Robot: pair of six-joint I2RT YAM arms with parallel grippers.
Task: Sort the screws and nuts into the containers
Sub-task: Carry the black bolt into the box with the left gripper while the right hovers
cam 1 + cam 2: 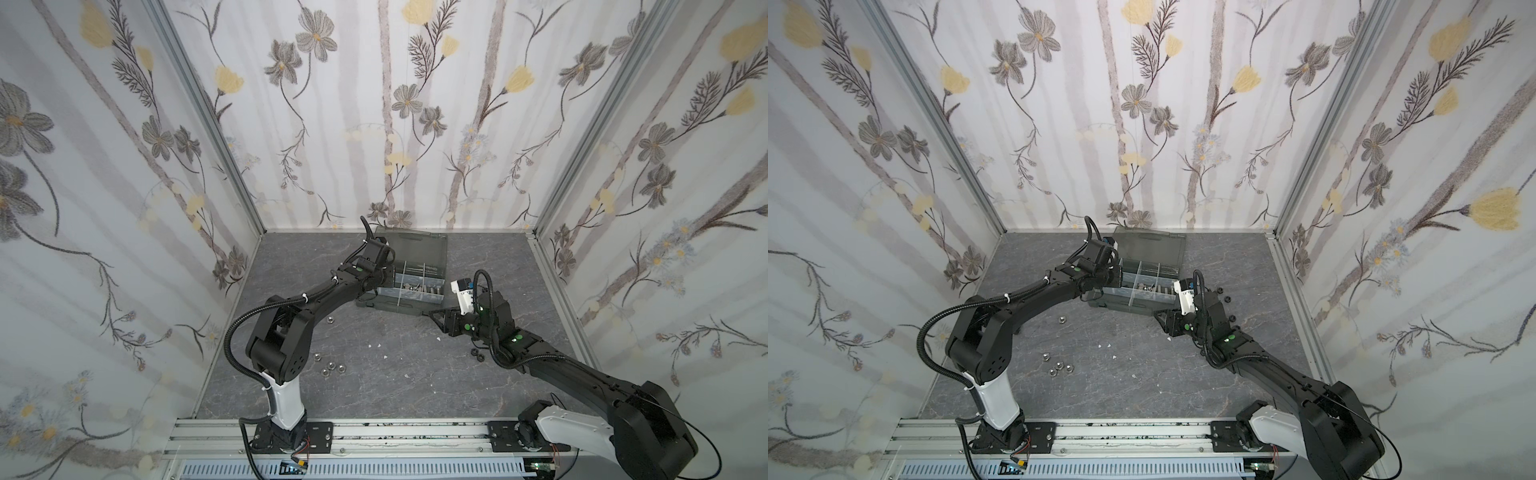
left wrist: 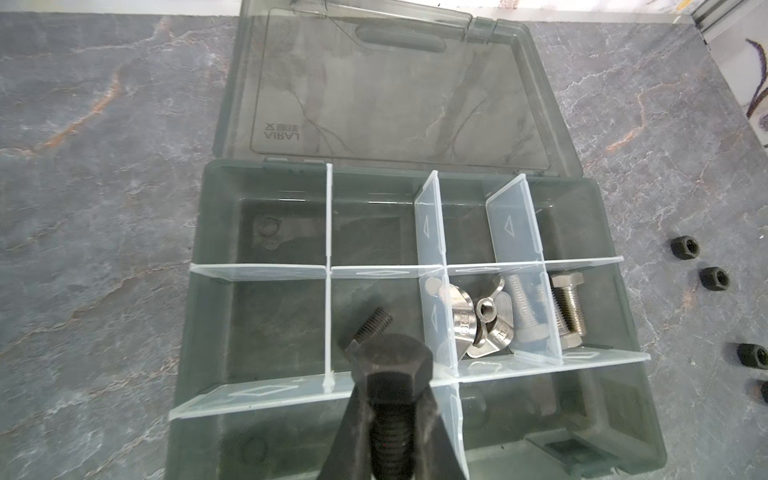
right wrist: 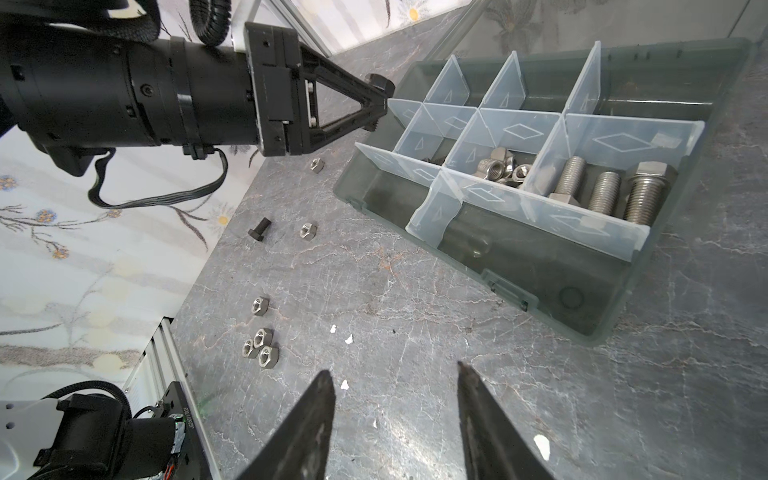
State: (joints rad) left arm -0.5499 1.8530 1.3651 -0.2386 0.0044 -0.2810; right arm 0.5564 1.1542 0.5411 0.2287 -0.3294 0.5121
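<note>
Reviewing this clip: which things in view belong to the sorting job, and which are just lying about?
Job: organizer case; black bolt held by the shut left gripper; silver bolts and wing nuts already in compartments; silver hex nuts, black nuts and a loose black bolt on the table; open right gripper, empty.
Lying about: white flecks on the table.

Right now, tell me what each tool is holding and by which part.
Left tool pinches a black bolt by its threaded shank, just under the hex head. Right tool is open, holding nothing.
</note>
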